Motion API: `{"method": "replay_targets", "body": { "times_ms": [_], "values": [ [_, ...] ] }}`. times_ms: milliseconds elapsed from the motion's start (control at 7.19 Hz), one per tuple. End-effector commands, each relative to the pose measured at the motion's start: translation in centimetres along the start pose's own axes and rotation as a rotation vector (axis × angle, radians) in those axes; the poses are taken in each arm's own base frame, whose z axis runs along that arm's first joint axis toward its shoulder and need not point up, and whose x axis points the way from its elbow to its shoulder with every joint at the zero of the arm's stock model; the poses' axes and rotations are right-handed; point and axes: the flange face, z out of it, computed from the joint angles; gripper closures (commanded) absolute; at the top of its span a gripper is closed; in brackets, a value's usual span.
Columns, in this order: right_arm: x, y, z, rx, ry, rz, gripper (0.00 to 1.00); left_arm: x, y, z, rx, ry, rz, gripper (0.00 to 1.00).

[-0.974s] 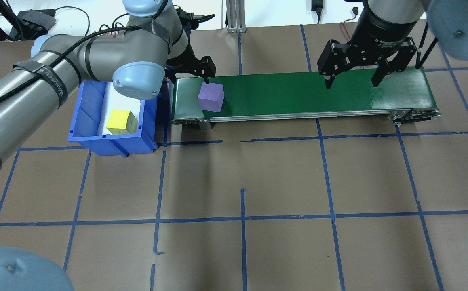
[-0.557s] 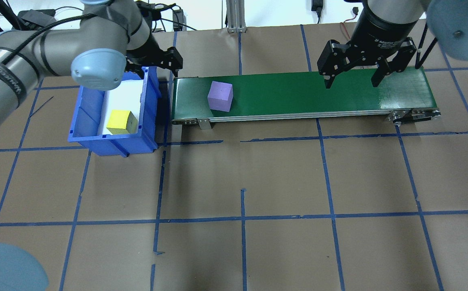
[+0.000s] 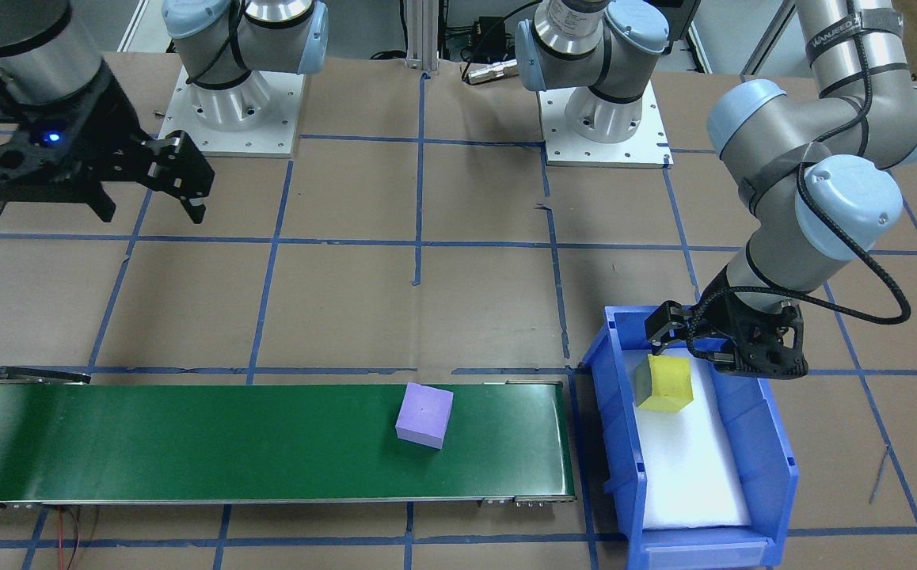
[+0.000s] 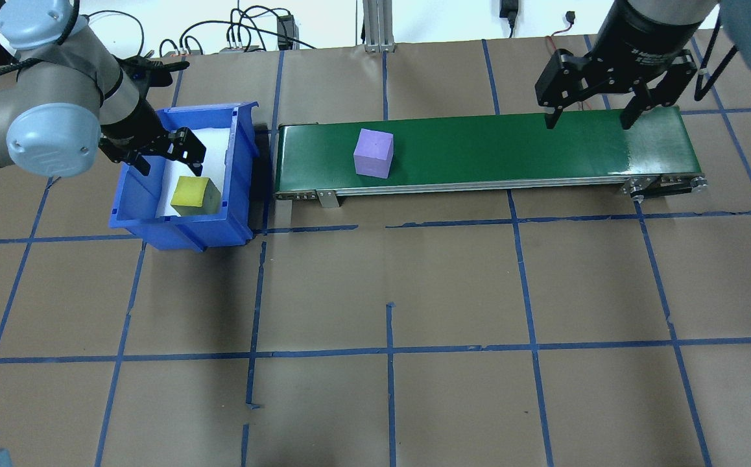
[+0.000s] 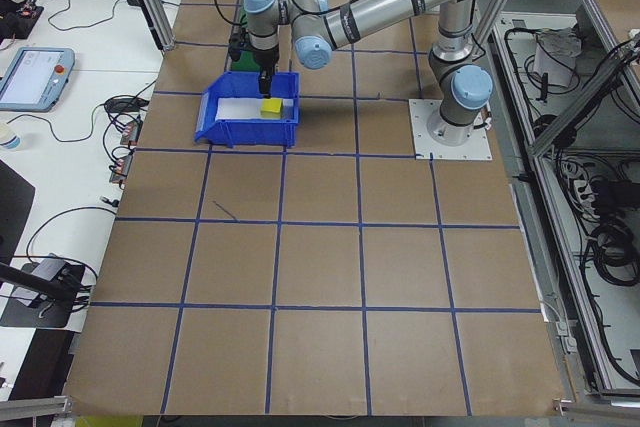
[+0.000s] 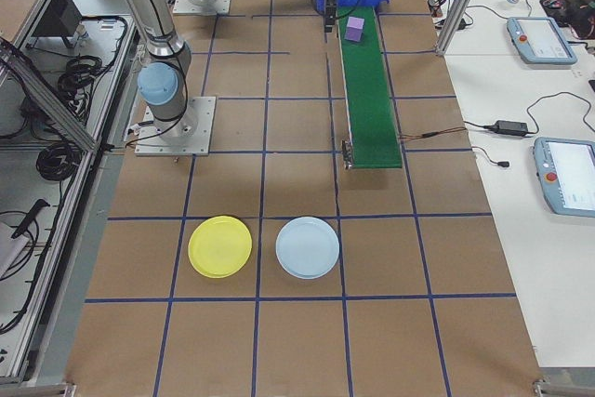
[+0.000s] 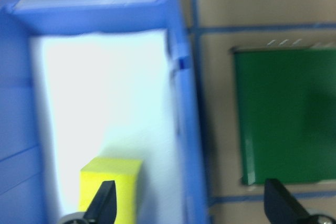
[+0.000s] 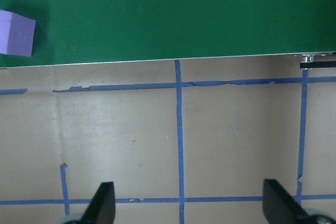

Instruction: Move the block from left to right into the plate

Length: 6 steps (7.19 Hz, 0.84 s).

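The purple foam cube (image 4: 373,152) sits free on the green conveyor belt (image 4: 512,146) towards its bin end, well apart from the right gripper (image 4: 588,121), which hangs with fingers spread and empty over the table beside the belt. The left gripper (image 4: 166,163), fingers spread and empty, hovers above the blue plastic bin (image 4: 130,201), a little to one side of the yellow foam cube (image 4: 195,195). Risk: a mistimed closure lets the purple cube pass, or clips a corner and skews it, before transfer to the round yellow plastic plate (image 6: 220,246) lying well beyond the belt.

My round bright-yellow plastic plate (image 6: 220,246) lies lower left of centre, a pale-blue round plate (image 6: 308,247) just beside it; the long green conveyor belt (image 6: 368,109) carries a small purple cube (image 6: 354,29) near its top end
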Motion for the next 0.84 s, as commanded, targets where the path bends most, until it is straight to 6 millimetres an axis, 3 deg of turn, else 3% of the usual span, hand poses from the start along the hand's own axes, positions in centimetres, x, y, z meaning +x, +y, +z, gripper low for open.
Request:
{"method": "replay_targets", "body": {
  "times_ms": [0,139,418,557,696],
  "values": [
    [4.2,-1.1,-0.7,0.026,-0.058,-0.012,0.00,-0.5,0.2,2.4,-0.041,0.014,-0.001,0.00],
    [7.0,-1.6,-2.0,0.053,-0.052,-0.008,0.00,-0.6,-0.3,3.7,-0.058,0.018,-0.001,0.00],
    [14.7,-1.8,-3.3,0.084,-0.036,0.008,0.00,-1.2,-2.0,8.6,-0.072,0.019,-0.001,0.00],
    [17.5,-2.0,-2.0,0.068,-0.023,0.028,0.00,-1.3,-2.3,10.0,-0.085,0.023,-0.001,0.00],
    [19.9,-5.4,1.7,0.015,0.000,0.032,0.00,-1.3,-2.3,11.1,-0.100,0.027,0.000,0.00]
  ]
}}
